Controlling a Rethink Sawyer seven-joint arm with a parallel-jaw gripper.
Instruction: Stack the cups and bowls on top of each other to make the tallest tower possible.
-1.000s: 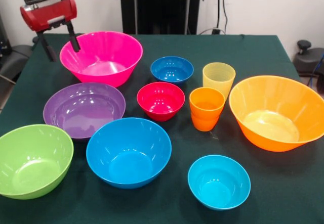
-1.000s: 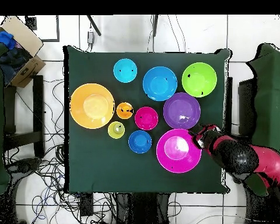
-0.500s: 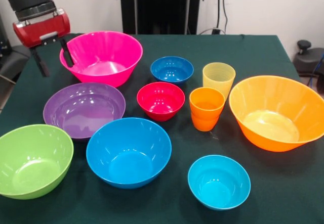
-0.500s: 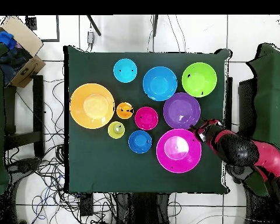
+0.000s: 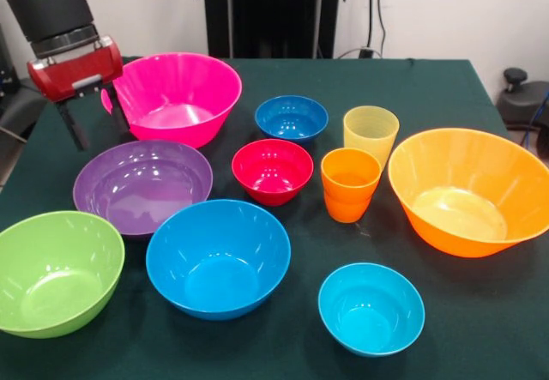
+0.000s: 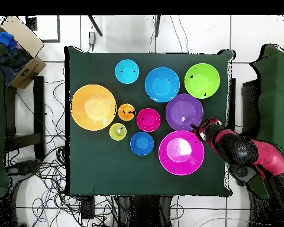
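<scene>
Since a second ago the tool [image 5: 92, 122] has dropped lower beside the pink bowl [image 5: 172, 97], and its two fingers stand apart, one outside the rim and one close against the bowl's left wall; whether that finger touches the plastic I cannot tell. Nothing is held.

From left to right in the front view: the lime green bowl [image 5: 57, 272] sits at the near corner of the worktop [image 5: 480, 328], the purple bowl [image 5: 141, 186] behind it, the sky blue bowl [image 5: 217, 257] just beside both. The red bowl [image 5: 272, 171] and dark blue bowl [image 5: 291, 118] stand in the middle, then the orange cup [image 5: 349, 183] with the yellow cup [image 5: 371, 136] just behind it, the cyan bowl [image 5: 371, 308] in front, and the large orange bowl [image 5: 467, 190] at the right. All lie apart and open side up; none is stacked.

Both views show the arm [image 6: 254, 153] reaching in from the worktop's edge, and only the overhead view shows a cardboard box [image 6: 17, 50] off the worktop.
</scene>
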